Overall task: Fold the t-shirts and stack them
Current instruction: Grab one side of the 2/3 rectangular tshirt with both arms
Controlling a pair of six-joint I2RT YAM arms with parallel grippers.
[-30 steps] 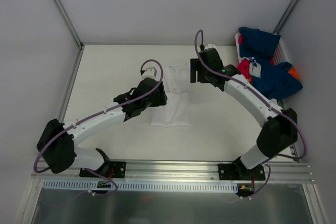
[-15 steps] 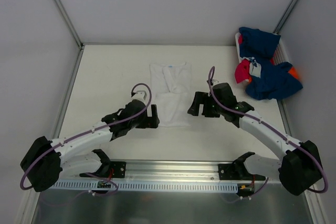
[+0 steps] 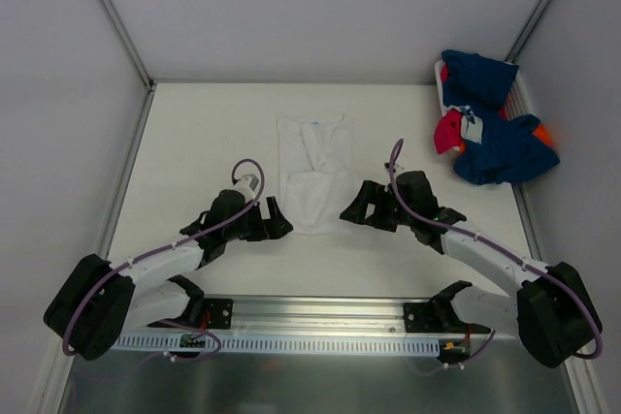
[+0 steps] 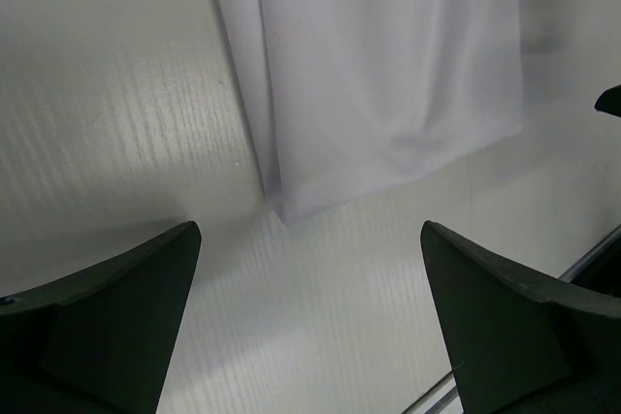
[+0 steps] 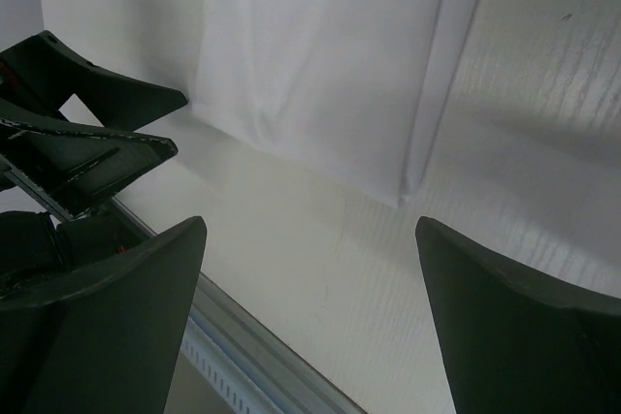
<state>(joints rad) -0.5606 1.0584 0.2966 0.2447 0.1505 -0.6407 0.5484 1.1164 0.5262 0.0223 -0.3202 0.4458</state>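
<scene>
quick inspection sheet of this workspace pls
surface: white table, no stains seen
job's things: white shirt folded to a narrow strip, flat mid-table; pile of navy, red and orange shirts unfolded at the far right, over a white basket
clutter: nothing seen
pincers: left pincer and right pincer open, empty, one beside each near corner of the white shirt
cables: purple cables looped along both arms, clear of the cloth
surroundings: plain walls, metal rail at the near edge

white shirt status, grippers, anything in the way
Left gripper open, empty, at near left corner of white shirt. Right gripper open, empty, by near right corner. Shirt flat, folded lengthwise; other shirts piled far right, clear.
</scene>
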